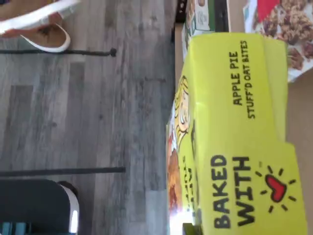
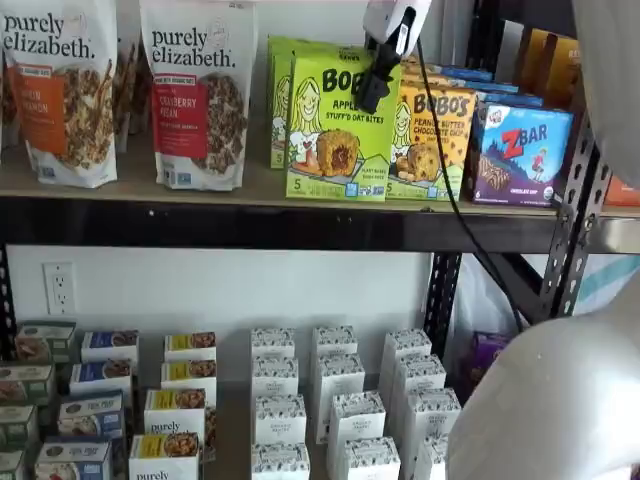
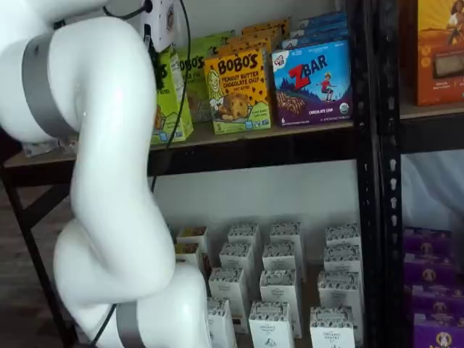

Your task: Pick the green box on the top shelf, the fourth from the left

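Note:
The lime-green Bobo's Apple Pie green box (image 2: 335, 135) stands at the front edge of the top shelf (image 2: 150, 222), with another green carton behind it to the left. My gripper (image 2: 376, 88) comes down from above onto its upper right corner. One black finger lies across the front face, and the gripper is shut on the green box. The right half of the wrist view is mostly taken up by the green box (image 1: 234, 137) seen from close by, its top panel reading "Apple Pie Stuff'd Oat Bites". The green box (image 3: 172, 98) also shows in a shelf view, partly behind my white arm.
Right of the green box stand a yellow Bobo's peanut butter box (image 2: 430, 140) and a blue Zbar box (image 2: 520, 150). Granola pouches (image 2: 200, 90) stand to its left. Small white boxes (image 2: 335, 400) fill the lower shelf. A black cable (image 2: 450, 190) hangs from the gripper. My white arm (image 3: 109, 181) blocks the foreground.

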Motion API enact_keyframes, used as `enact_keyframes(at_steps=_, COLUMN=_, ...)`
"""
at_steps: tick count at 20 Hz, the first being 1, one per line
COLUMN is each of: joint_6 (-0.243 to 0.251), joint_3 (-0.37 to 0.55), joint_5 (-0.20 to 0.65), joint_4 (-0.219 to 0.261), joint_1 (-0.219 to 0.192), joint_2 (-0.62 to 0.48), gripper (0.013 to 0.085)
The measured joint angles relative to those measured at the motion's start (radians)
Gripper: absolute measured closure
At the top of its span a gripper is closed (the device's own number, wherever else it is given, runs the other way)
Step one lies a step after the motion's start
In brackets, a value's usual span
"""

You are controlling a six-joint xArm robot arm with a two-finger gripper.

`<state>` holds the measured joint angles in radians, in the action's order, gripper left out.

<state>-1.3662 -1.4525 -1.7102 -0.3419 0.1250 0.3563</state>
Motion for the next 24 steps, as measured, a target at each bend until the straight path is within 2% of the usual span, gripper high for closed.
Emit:
enact_keyframes(at_steps=4, joint_6=-0.007, joint_3=0.019, joint_5=-0.022, joint_4=-0.032, joint_1=-0.021, joint_2=0.036, gripper=0.073)
enact_keyframes(at_steps=8, joint_6=-0.012, joint_3=0.069, joint_5=-0.009, joint_4=-0.015, joint_1=-0.024, joint_2=0.094, gripper=0.073)
enact_keyframes(at_steps=10, joint_6=-0.02, joint_3=0.101, joint_5=0.003, joint_4=-0.027, joint_1=-0.035, joint_2=0.123, gripper=0.073)
enact_keyframes(at_steps=14, joint_6=-0.043, joint_3=0.134, joint_5=-0.026, joint_4=-0.048, joint_1=-0.065, joint_2=0.155, gripper=0.073)
enact_keyframes(at_steps=24, joint_6=-0.111, joint_3=0.252, joint_5=-0.025, joint_4=-0.021, joint_1=-0.123, joint_2=0.255, gripper=0.073)
